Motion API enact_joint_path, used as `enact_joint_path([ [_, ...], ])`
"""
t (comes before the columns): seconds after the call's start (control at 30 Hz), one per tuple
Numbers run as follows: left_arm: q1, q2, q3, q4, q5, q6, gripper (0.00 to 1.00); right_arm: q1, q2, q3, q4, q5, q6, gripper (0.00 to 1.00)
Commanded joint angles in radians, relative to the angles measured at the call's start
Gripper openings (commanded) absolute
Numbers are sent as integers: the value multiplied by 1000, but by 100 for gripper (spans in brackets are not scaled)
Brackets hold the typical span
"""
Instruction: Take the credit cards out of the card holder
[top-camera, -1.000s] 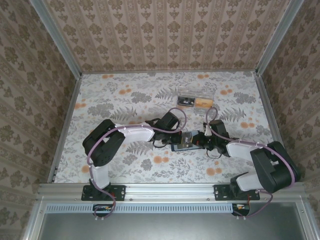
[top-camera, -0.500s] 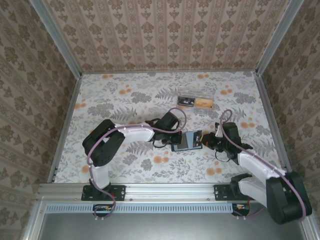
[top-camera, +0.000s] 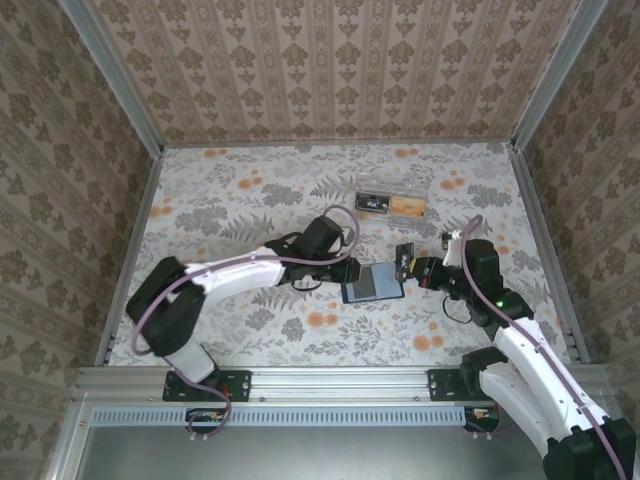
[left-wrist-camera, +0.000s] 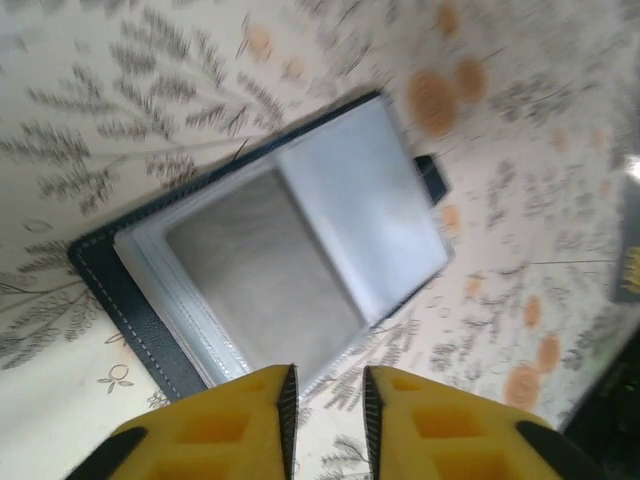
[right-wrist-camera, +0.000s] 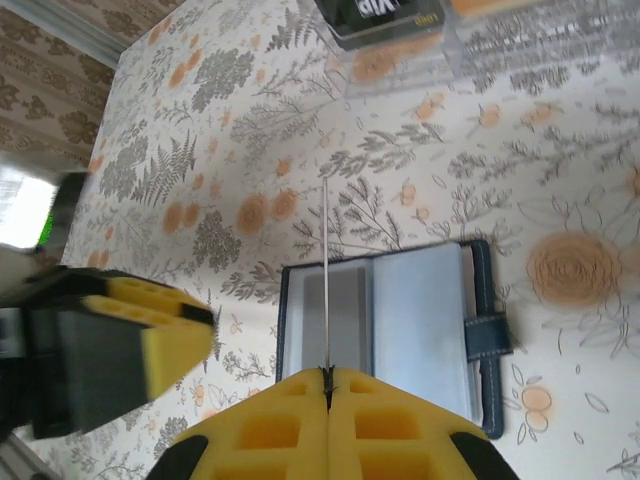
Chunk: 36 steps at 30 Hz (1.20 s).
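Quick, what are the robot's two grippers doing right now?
Left gripper: fingers a little open, holding nothing.
Right gripper: closed on a card.

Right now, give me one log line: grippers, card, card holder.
left gripper: slightly open, empty, by card holder edge | right gripper: shut on card, held outside card holder | card holder: lying open on table

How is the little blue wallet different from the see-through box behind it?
The card holder is dark blue; the clear box is see-through, with black and tan things inside. The card holder lies spread open, showing greyish pages, between the two arms; the clear box sits farther back. Both lie flat on the flowery table.
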Motion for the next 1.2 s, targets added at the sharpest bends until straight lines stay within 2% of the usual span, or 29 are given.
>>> enact_joint_path([
  [0.0,23,-151,-51,-45,-54,15,41,49,56,91,-21,71,-137,0],
  [0.07,31,-247,-89,-61,-84,18,61,94,110,148,-15,116,-221,0],
  [0.2,40,-442,-167,-105,-175,29,100,195,203,243,-7,215,-507,0],
  [0.37,73,-666,-276,-135,-252,19,100,218,351,379,-57,286,-753,0],
  [0.6,117,-890,-397,-157,-271,-15,100,221,567,534,-68,327,-1063,0],
  [0.77,122,-963,-417,-203,-271,-23,100,220,718,621,-67,332,-1280,0],
  [0.93,123,-1003,-425,-228,-277,-35,100,213,827,699,-68,333,-1434,0],
  [1.17,123,-1013,-415,-252,-284,-36,100,144,926,813,-102,254,-1538,0],
])
